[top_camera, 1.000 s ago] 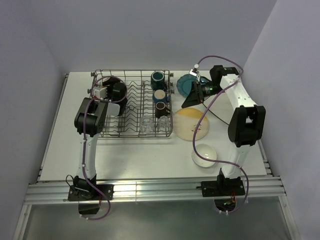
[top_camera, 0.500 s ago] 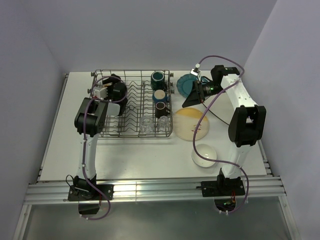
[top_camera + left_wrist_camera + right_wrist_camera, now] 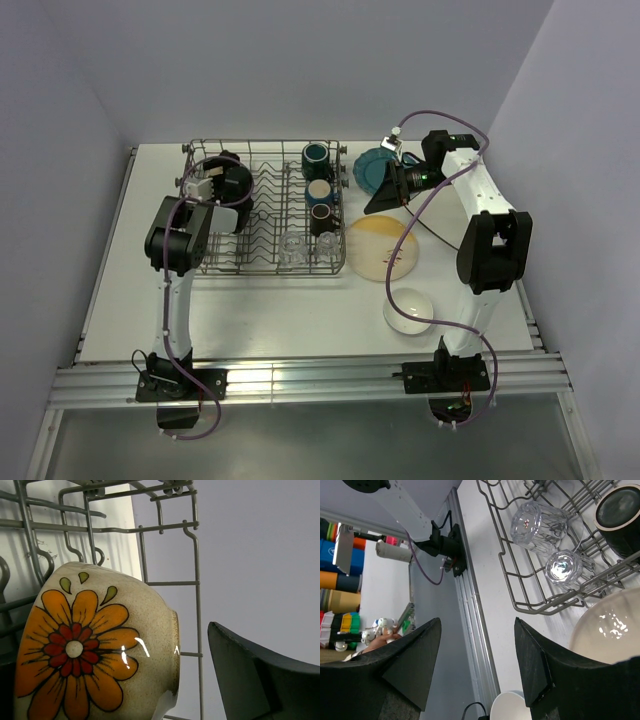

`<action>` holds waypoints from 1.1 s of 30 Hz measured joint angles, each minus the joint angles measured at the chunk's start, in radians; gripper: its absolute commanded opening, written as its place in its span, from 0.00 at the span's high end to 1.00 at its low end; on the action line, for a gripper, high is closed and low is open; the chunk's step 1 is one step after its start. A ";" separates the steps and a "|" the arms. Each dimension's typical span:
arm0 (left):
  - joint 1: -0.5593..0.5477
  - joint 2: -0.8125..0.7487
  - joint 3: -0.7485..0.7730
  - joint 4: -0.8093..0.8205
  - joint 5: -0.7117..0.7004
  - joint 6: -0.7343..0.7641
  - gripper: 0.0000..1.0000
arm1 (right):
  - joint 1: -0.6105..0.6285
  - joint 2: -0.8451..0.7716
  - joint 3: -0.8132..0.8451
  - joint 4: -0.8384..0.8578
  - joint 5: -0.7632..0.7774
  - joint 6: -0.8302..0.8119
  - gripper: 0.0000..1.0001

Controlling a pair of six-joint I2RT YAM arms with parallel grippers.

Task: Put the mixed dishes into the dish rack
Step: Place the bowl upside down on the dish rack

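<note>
The grey wire dish rack (image 3: 265,262) holds three dark mugs (image 3: 319,190) and two clear glasses (image 3: 291,245). My left gripper (image 3: 232,184) is inside the rack's left end. In the left wrist view a speckled bowl with an orange flower (image 3: 95,645) stands upside down in the rack. One finger (image 3: 260,680) stands apart from its base and the other is hidden behind it. My right gripper (image 3: 385,190) is part open and empty, partly covering the teal scalloped plate (image 3: 370,165). The yellow-cream plate (image 3: 385,248) and a white bowl (image 3: 408,308) sit on the table.
In the right wrist view the two glasses (image 3: 540,522) lie in the rack's corner, with a mug (image 3: 620,510) beside them. The table's aluminium front rail (image 3: 475,630) runs below. The wall stands close behind the rack. The right arm's purple cable (image 3: 430,200) hangs over the yellow plate.
My left arm has shifted slightly to the left at the rack's left end. The right arm and the dishes have not moved.
</note>
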 measured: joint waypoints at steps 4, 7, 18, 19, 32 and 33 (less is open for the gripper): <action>0.000 -0.043 -0.016 -0.072 0.023 -0.045 0.01 | 0.000 0.000 0.000 0.000 -0.004 0.000 0.32; 0.000 -0.070 -0.016 -0.122 0.050 -0.071 0.01 | 0.000 0.000 0.000 0.000 -0.006 0.000 0.32; -0.001 -0.138 -0.022 -0.336 0.107 -0.135 0.01 | 0.000 -0.011 -0.013 0.000 -0.015 0.000 0.32; -0.001 -0.142 -0.026 -0.347 0.111 -0.139 0.01 | 0.000 -0.011 -0.013 0.000 -0.017 0.000 0.32; 0.010 -0.225 -0.045 -0.462 0.153 -0.137 0.01 | 0.000 -0.011 -0.013 0.000 -0.025 0.001 0.32; 0.013 -0.230 -0.049 -0.464 0.157 -0.136 0.01 | 0.000 -0.011 -0.013 0.000 -0.025 0.001 0.32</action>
